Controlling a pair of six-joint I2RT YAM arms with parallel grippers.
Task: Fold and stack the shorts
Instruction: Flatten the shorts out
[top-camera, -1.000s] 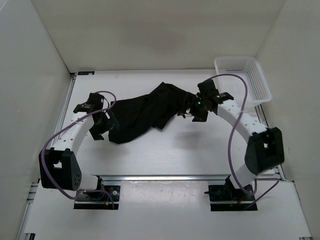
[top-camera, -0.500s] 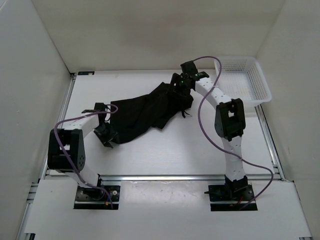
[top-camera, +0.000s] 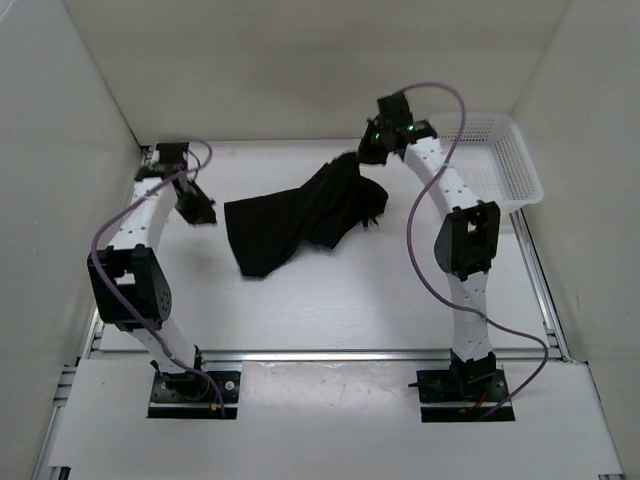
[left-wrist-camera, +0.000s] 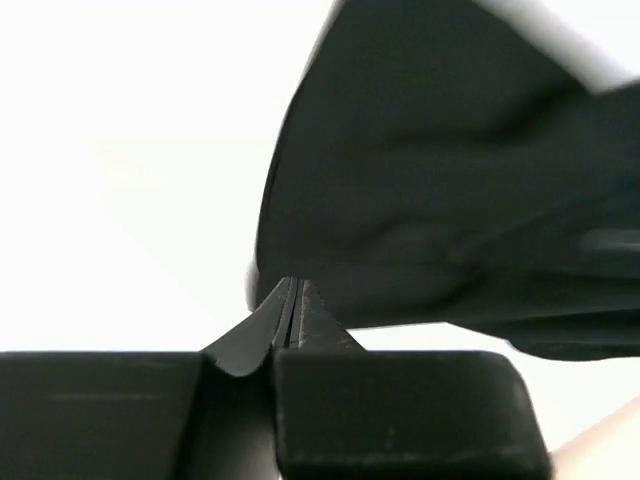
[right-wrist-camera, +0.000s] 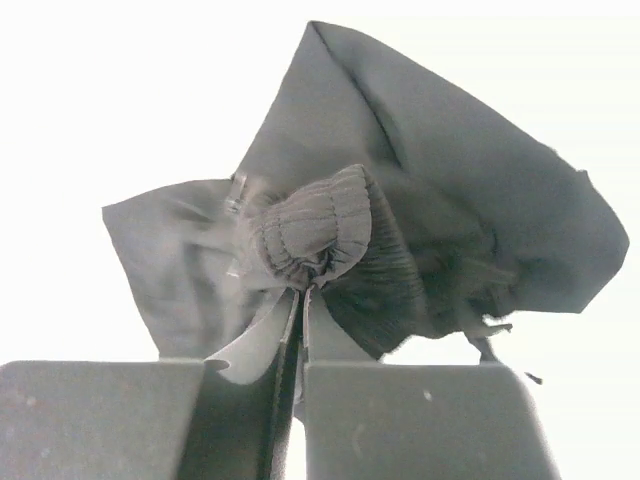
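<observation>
Noting both just clamped: right gripper (top-camera: 365, 152) grips the shorts (top-camera: 295, 225) at 1 o'clock; left gripper (top-camera: 200, 210) clenched at 10 o'clock, catch unconfirmed. I doubt the spread for now

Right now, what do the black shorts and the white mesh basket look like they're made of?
The shorts look like soft, matte black fabric, probably a thin textile: they drape and crease, and the waistband looks ribbed and elasticated. The mesh basket is probably white moulded plastic: rigid walls with a regular open grid.
</observation>
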